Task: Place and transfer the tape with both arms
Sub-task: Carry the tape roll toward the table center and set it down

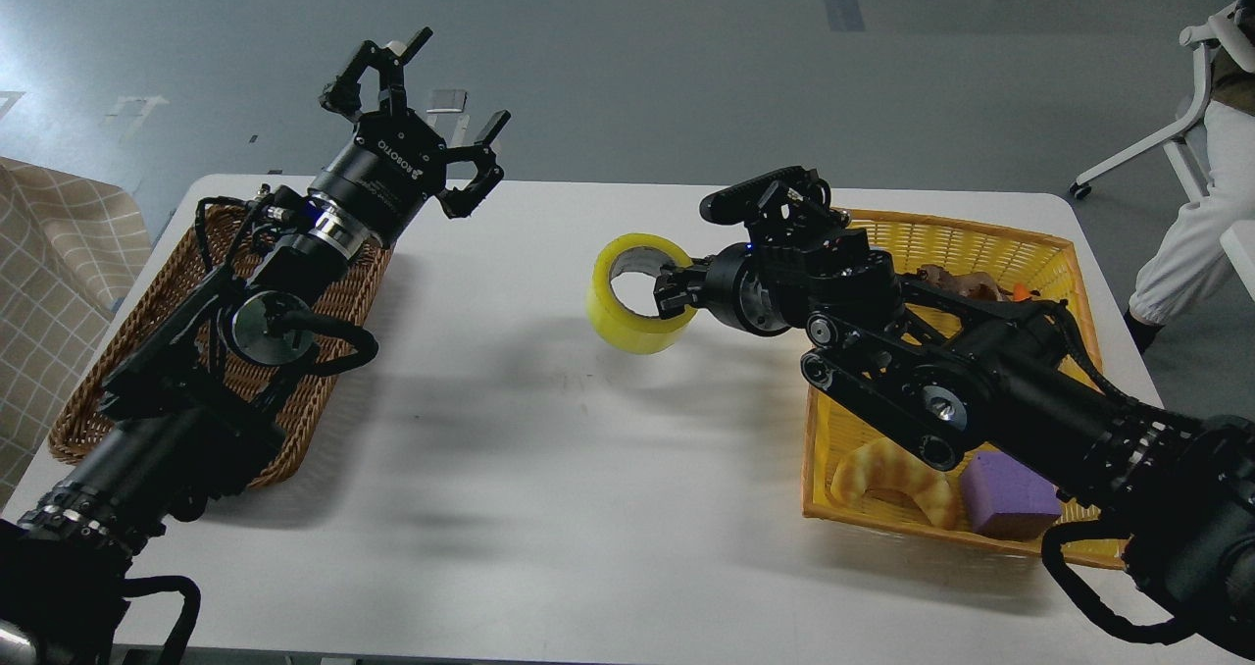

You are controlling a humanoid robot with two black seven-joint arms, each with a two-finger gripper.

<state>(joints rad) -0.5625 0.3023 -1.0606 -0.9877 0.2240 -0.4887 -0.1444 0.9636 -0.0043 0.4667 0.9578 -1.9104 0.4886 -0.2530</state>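
The tape [637, 297] is a yellow roll with a grey-white core. My right gripper [675, 292] is shut on its right rim and holds it above the middle of the white table [549, 469]. My right arm reaches in from the right across the yellow basket [1049, 253]. My left gripper [422, 116] is open and empty, raised above the far end of the brown wicker basket [176, 282] at the left, well apart from the tape.
The yellow basket holds a croissant [887, 479], a purple block [1010, 496] and other items partly hidden by my right arm. A checked cloth [49, 253] lies off the table's left edge. A person in white [1201, 224] stands at the far right.
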